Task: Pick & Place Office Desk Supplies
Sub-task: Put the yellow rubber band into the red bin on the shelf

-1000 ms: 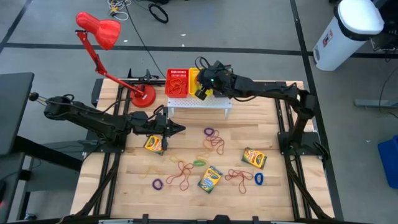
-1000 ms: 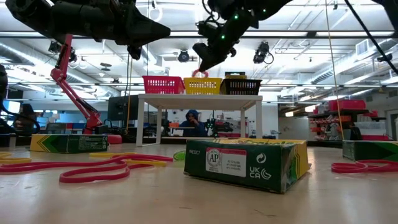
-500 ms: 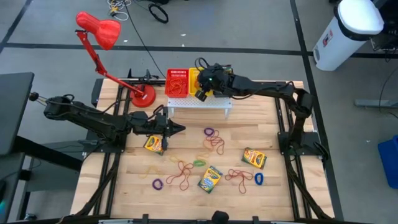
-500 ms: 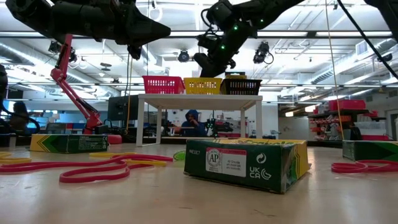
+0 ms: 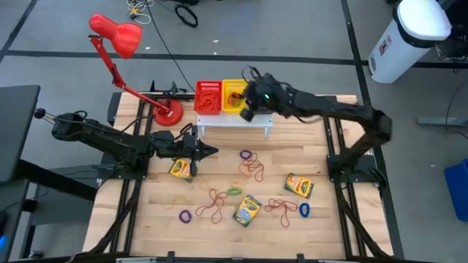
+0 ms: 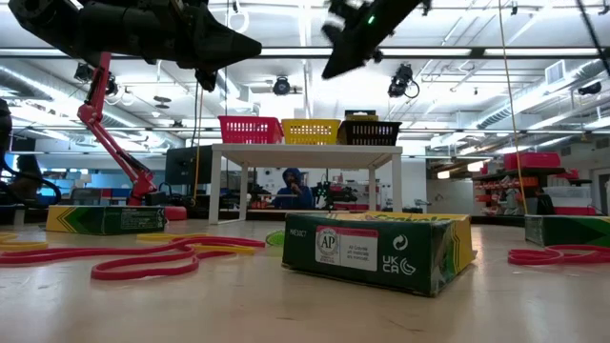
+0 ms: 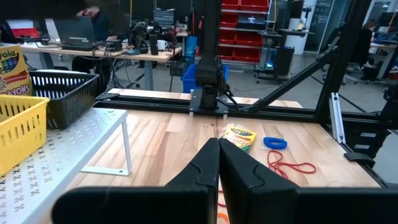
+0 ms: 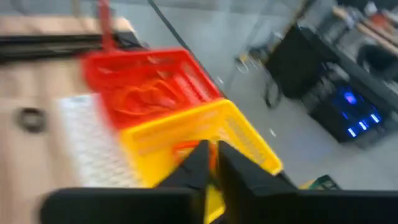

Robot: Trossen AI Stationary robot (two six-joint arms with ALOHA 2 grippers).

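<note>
My right gripper [image 5: 247, 113] [image 6: 331, 69] hangs shut and holds nothing, high above the far edge of the white rack [image 5: 234, 121], beside the yellow basket [image 5: 232, 96] [image 8: 186, 134]. An orange rubber band [image 5: 235, 95] [image 8: 182, 147] lies in that basket. My left gripper [image 5: 213, 151] [image 7: 218, 144] is shut and hovers left of centre, near one crayon box [image 5: 180, 169]. Two more crayon boxes [image 5: 247, 210] [image 5: 299, 185] lie flat on the table. Loose bands lie among them: purple [image 5: 247, 155], red [image 5: 253, 169], green [image 5: 234, 191], blue [image 5: 304, 210].
The red basket [image 5: 208, 96] holds red bands. A dark basket [image 7: 62, 93] on the rack holds a crayon box [image 7: 12, 68]. The red desk lamp's base [image 5: 169, 114] stands at the rack's left end. The table frame runs along both sides.
My right gripper has risen a little and shifted slightly toward the table's right, uncovering most of the yellow basket. The reddish band that hung under its fingers a second ago no longer hangs there; an orange band now lies in the yellow basket.
</note>
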